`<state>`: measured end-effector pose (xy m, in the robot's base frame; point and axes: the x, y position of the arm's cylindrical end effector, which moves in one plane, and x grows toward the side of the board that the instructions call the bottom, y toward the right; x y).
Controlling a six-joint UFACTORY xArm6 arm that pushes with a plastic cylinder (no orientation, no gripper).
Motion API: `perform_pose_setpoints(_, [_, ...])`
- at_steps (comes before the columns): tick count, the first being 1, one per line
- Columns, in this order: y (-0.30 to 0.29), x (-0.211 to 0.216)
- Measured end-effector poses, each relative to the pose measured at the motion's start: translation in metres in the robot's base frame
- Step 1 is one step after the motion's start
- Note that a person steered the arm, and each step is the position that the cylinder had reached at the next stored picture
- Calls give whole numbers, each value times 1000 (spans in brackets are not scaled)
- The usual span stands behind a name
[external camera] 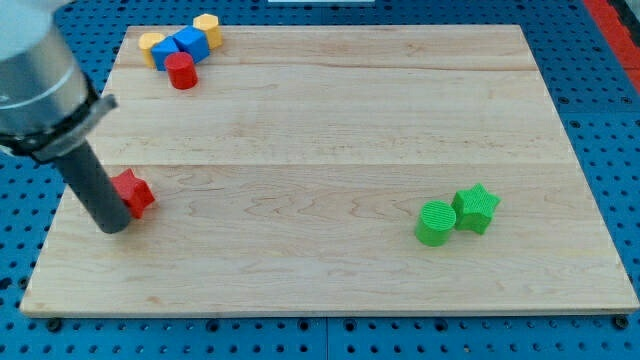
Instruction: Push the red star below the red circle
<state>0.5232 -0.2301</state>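
The wooden surface (330, 150) carries everything. The arm has no claw to open or shut, only a rod; my tip (113, 226) touches the red star (133, 192) from the view's lower left. The red circle (181, 71) sits well above the star, slightly right. The push is underway; next the star likely needs nudging right and upward.
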Motion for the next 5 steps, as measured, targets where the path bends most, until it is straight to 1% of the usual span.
perform_pose_setpoints(1, [-22,-8])
perform_pose_setpoints(2, [17,-43])
perform_pose_setpoints(3, [35,-22])
perform_pose_setpoints(4, [58,8])
perform_pose_setpoints(5, [65,-41])
